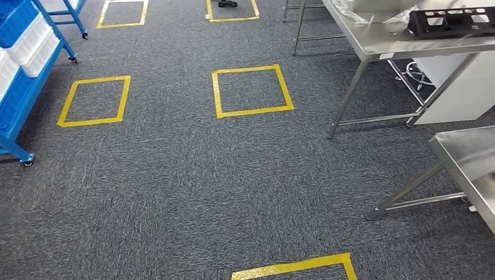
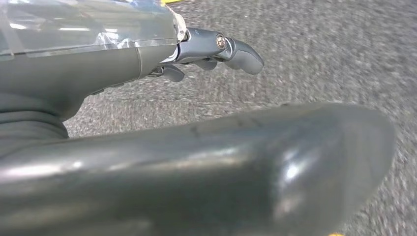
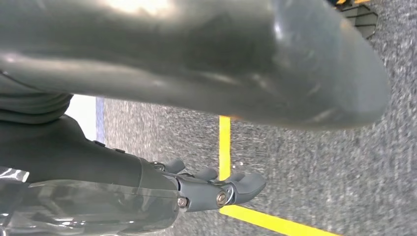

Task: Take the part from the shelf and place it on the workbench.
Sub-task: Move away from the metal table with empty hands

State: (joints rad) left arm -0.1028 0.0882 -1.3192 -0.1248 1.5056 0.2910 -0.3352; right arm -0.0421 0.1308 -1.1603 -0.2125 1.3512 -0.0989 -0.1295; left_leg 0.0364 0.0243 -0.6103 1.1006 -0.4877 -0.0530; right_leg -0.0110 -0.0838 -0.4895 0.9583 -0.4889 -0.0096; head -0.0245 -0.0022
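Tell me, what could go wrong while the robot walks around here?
It might bump a leg of the steel workbench, which juts into the carpeted walkway. The blue wheeled shelf could roll if it gets nudged. Both the left hand and the right hand hang over the floor holding nothing, so the part has not been picked up yet and could still be dropped later.

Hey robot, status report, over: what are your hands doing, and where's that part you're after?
Left hand and right hand hold nothing, hanging over the carpet. Blue shelf ahead-left, steel workbench ahead-right. Part: can't tell.
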